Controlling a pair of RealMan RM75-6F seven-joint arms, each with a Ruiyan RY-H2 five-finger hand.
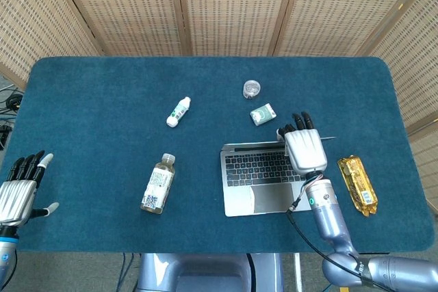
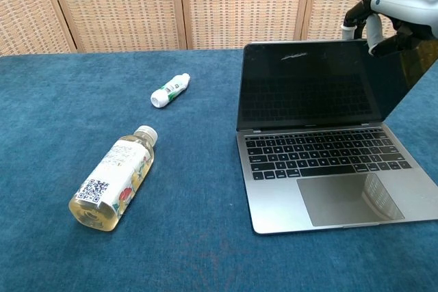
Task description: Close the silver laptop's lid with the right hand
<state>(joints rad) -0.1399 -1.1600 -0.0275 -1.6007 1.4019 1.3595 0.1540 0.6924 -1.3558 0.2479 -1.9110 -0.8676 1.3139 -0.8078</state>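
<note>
Right hand (image 1: 305, 147) grips the laptop (image 2: 321, 162) lid's top edge — lid tilted forward, half-open.

In the head view, part of the silver laptop's (image 1: 263, 179) keyboard and part of its lid are covered by the right hand (image 1: 305, 147). In the chest view, the right hand (image 2: 399, 11) is cut off by the right edge, and the laptop's (image 2: 321, 128) right side is lost at the right edge. The left hand (image 1: 20, 189) is cut by the left edge in the head view, its wrist running off the bottom. The labels on the large bottle (image 1: 158, 184), the small bottle (image 1: 178, 111) and the green packet (image 1: 263, 113) are too small to be read. The contents of the round container (image 1: 252, 89) cannot be made out.
</note>
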